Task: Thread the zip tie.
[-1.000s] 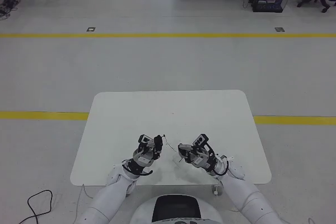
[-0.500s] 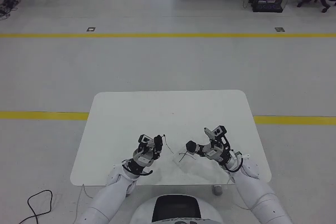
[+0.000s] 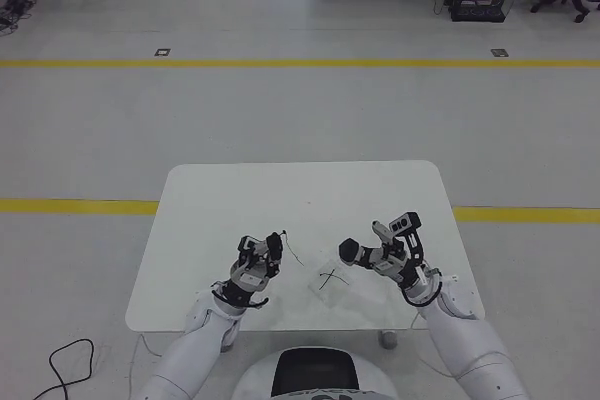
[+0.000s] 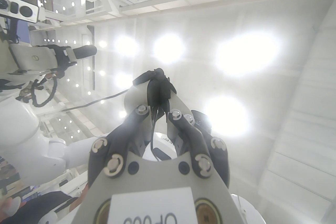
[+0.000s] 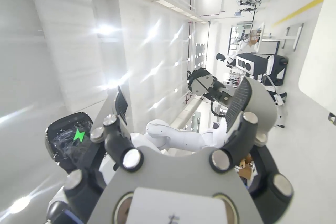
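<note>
The left gripper point(image 3: 274, 242) is clamped shut on the black zip tie point(image 4: 158, 90), held above the table point(image 3: 300, 190) near its near edge. The tie's thin tail slants out toward the right gripper point(image 3: 360, 246). That gripper stands well apart from the tie with its jaws spread wide and nothing between them. A small clear bag point(image 3: 330, 279) lies on the table between the two grippers, nearer the right one. Both grippers sit well inside the table's left and right edges.
</note>
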